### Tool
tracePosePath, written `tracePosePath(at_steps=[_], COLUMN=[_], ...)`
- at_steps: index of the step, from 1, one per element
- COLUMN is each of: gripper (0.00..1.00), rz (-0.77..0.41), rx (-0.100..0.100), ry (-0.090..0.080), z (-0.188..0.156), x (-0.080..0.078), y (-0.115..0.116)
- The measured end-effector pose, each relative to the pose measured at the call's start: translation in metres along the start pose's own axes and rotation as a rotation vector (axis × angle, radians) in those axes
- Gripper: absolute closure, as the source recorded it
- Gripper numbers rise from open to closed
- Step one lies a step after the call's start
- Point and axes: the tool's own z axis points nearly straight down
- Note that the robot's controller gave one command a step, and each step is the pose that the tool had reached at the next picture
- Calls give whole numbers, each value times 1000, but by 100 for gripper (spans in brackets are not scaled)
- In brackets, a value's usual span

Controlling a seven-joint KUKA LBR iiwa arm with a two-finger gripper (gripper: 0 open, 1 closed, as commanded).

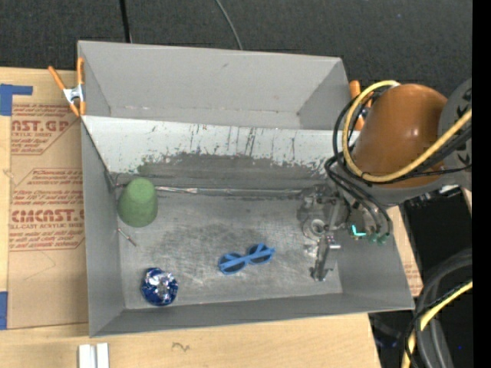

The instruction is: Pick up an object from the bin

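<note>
My gripper (322,265) hangs low at the right side of the bin, its metal fingers pointing down toward the floor with nothing visible between them. A blue, flat, glasses-shaped plastic piece (245,258) lies on the floor to the left of the gripper, a clear gap apart from it. A blue and silver shiny ball (159,287) rests in the front left corner. A green rounded block (139,202) stands by the left wall.
The arm with its orange cover and yellow cables reaches in over the bin's right rim. The sloped right wall is close behind the gripper. Bare scuffed floor lies between the green block and the gripper.
</note>
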Motion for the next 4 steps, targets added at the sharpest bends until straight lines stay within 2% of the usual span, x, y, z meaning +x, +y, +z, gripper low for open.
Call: tracePosePath(at_steps=[1, 2, 3, 4], gripper=[0, 0, 0, 0], rz=[-284, -228, -138, -149], rx=[1, 0, 1, 0], ry=[-21, -9, -13, -20], z=[138, 109, 109, 139], x=[-6, 0, 13, -4], y=[76, 87, 86, 90])
